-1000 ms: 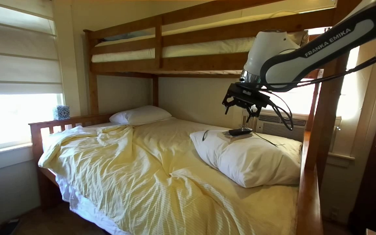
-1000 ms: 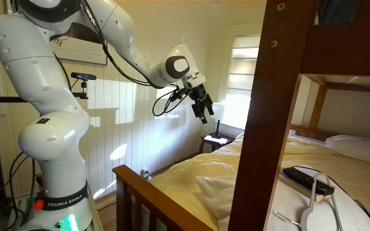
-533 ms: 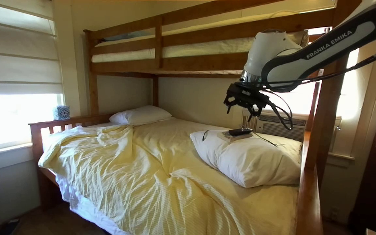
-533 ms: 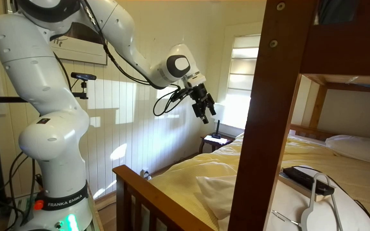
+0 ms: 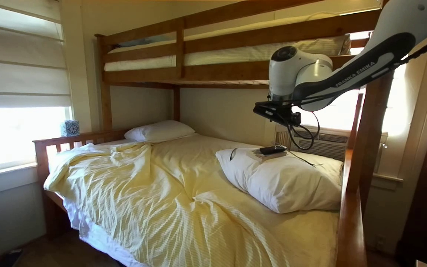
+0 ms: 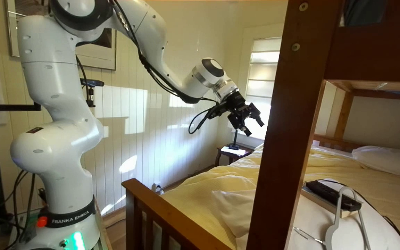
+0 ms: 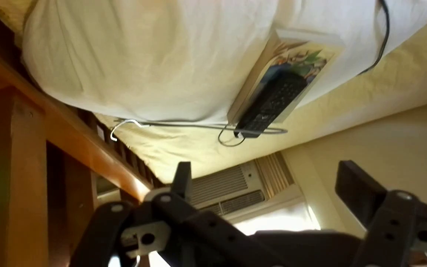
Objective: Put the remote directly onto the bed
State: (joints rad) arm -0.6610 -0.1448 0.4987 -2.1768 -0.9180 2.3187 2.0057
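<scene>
Bed (image 5: 169, 178) bears pillow (image 7: 154, 63), book (image 7: 302, 55) on it, remote (image 7: 271, 105) atop, at two o'clock in wrist view; gripper (image 7: 263, 168) spread wide.

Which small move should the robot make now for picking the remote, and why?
I would probably ease the jaws toward the middle of the remote: they stand open and empty, and it rests on a book on the pillow. A hanger seems to cross one end, so its middle looks safer.
</scene>
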